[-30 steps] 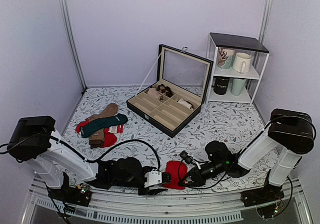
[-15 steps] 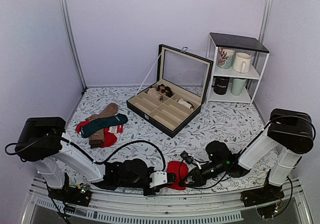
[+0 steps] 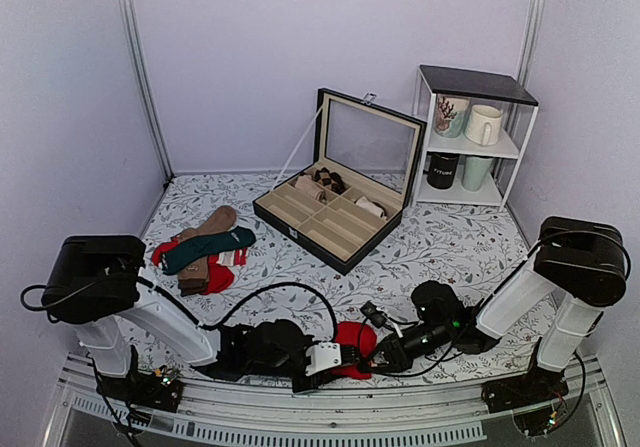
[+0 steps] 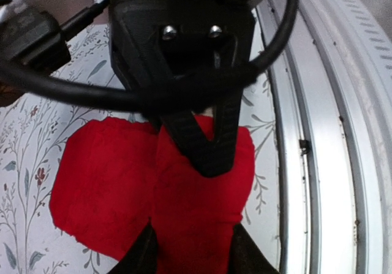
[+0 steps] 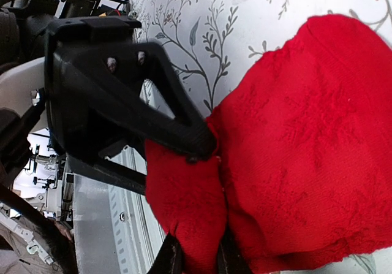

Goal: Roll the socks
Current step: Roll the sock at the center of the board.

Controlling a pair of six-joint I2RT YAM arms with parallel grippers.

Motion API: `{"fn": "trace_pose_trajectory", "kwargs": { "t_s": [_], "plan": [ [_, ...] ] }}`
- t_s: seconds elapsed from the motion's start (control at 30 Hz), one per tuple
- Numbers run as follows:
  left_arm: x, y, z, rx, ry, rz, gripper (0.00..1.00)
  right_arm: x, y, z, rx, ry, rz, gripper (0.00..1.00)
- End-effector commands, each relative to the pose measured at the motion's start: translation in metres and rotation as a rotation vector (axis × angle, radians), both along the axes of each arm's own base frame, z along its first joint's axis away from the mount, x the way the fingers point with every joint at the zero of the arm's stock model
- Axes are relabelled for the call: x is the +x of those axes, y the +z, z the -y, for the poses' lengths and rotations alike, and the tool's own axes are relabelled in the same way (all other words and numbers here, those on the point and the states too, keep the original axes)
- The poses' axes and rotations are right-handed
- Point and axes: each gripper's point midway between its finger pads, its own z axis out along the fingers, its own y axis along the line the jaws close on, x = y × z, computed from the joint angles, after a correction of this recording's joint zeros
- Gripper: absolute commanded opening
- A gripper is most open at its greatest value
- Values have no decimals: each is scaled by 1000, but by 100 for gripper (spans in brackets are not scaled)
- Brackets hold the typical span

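Note:
The red fuzzy socks lie bunched at the table's near edge, between the two grippers. Their beige cuff is hidden. My left gripper is closing on a fold of the socks from the left. In the left wrist view the red fabric fills the gap between its fingers. My right gripper is shut on the socks from the right. In the right wrist view it pinches a narrow red fold, with the main bundle beside it. The two grippers' tips nearly touch.
A pile of dark green, brown and striped socks lies at the left. An open black compartment box stands at the middle back. A white shelf with mugs is at the back right. The metal rail runs along the near edge.
My left arm has slid right along the near edge, pushing its gripper further into the red socks. The bundle has shifted slightly right and looks more compact. The right arm has hardly moved.

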Motion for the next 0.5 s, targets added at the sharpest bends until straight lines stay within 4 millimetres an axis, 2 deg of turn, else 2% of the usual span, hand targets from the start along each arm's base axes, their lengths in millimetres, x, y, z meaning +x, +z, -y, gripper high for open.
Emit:
{"fn": "trace_pose_trajectory", "kwargs": {
  "t_s": [0.0, 0.07, 0.13, 0.23, 0.3, 0.37, 0.47],
  "plan": [
    [-9, -13, -5, 54, -25, -22, 19, -22, -50, 37, -219, -9, -120, 9],
    [-11, -12, -5, 54, -38, -31, 0, -22, -49, 37, -216, -11, -115, 9],
    [-15, -11, -4, 56, -53, -51, 0, -21, -48, 37, -214, -13, -111, 11],
    [-19, -12, -6, 81, -48, -108, 0, -13, -45, 35, -212, -35, -73, 20],
    [-23, -22, -11, 129, -28, -221, 0, -2, -37, 32, -194, -59, 10, 28],
    [-29, -36, -18, 199, -16, -352, 0, 11, -23, 33, -161, -89, 125, 37],
    [-38, -61, -32, 306, 10, -492, 0, 28, 14, 33, -40, -120, 379, 50]
  ]
}}
